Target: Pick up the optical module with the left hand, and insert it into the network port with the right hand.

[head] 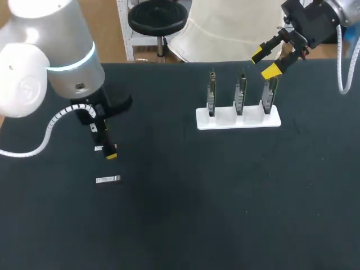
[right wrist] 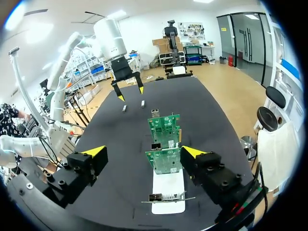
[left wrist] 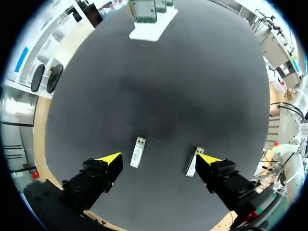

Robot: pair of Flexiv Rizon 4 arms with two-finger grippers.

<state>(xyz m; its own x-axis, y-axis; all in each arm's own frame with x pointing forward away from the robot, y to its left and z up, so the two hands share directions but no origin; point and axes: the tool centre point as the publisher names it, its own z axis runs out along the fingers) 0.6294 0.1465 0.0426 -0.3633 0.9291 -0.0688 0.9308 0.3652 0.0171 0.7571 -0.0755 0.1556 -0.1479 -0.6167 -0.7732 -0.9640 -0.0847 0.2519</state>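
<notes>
Hovering your left gripper point(left wrist: 159, 157) spread wide over the table's point(left wrist: 168, 86) left side, you are risking a fingertip point(left wrist: 210, 160) striking the second module point(left wrist: 192, 162) beside it and skewing the optical module point(left wrist: 137, 152) lying flat between its fingers.

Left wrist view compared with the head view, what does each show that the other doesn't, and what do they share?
Only the left wrist view shows the left gripper with both fingers spread, one optical module lying between them and a second module close beside one fingertip. Only the head view shows the right gripper, open, by the rightmost circuit board. Both show the two modules, the white stand with its boards and the dark table.
</notes>
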